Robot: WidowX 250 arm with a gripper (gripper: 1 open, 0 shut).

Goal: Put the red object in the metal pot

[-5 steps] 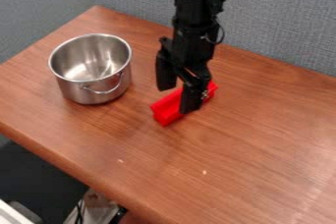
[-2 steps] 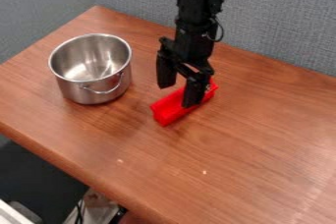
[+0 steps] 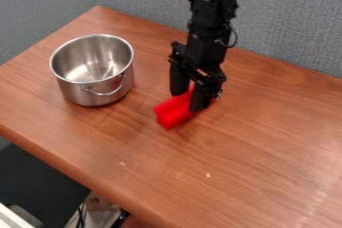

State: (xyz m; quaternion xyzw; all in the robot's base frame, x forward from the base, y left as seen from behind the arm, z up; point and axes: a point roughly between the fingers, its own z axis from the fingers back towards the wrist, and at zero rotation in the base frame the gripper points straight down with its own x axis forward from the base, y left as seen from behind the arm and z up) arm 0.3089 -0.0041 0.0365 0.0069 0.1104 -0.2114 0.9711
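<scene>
Shifted slightly to the right in the view since the earlier frame, the black arm (image 3: 211,17) now has its claw (image 3: 197,94) lower around the red object (image 3: 175,111), its fingers nearer together. The arm comes in from beyond the desk's far edge and hangs steeply down, its upper part leaning a little, its wrist almost upright, the fingertips pointing at the desk (image 3: 254,162). One finger stands on each side of the red object, near its middle; whether they grip it or only flank it, I cannot tell. The red object lies on the desk, inward from the far edge, slanting with one end toward the near left edge. Well apart from the claw, the metal pot (image 3: 92,70) stands upright near the desk's far left corner, its mouth open.
</scene>
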